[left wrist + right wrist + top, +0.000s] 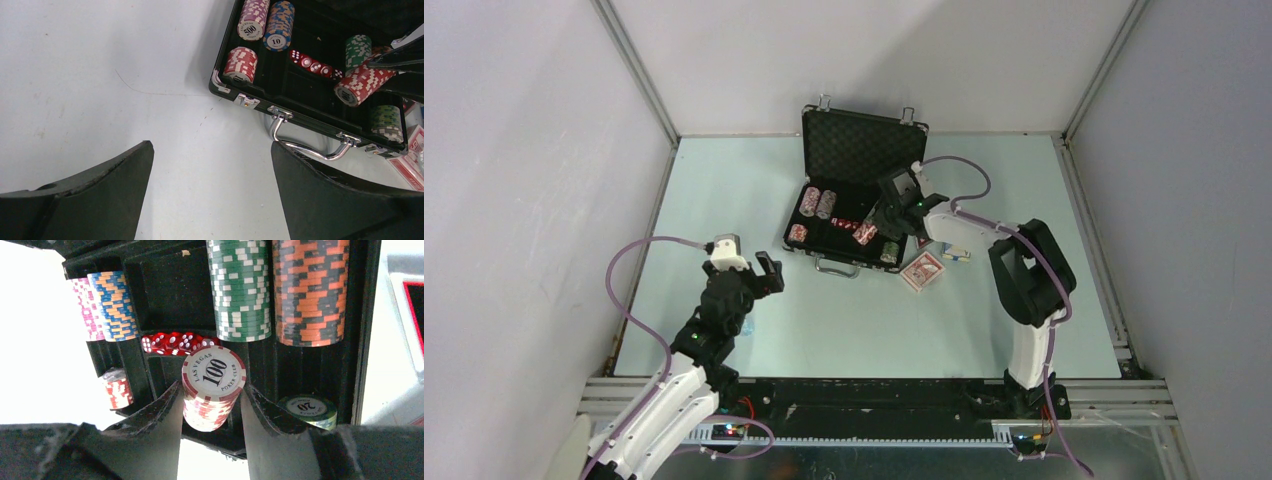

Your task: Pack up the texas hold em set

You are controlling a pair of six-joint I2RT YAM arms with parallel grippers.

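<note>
The black briefcase (864, 150) lies open at the table's back centre, lid up. Several chip stacks and a row of red dice (175, 342) sit in its foam slots. My right gripper (871, 228) is shut on a red-and-white chip stack marked 100 (212, 387) and holds it over the case's front slots. In the left wrist view that stack (362, 82) lies tilted above the case. A red card deck (923, 271) lies on the table beside the case's front right corner. My left gripper (759, 272) is open and empty, well left of the case handle (305, 145).
A small white and blue object (957, 254) lies right of the red deck. Metal frame rails run along the table's sides and front. Purple cables loop off both arms.
</note>
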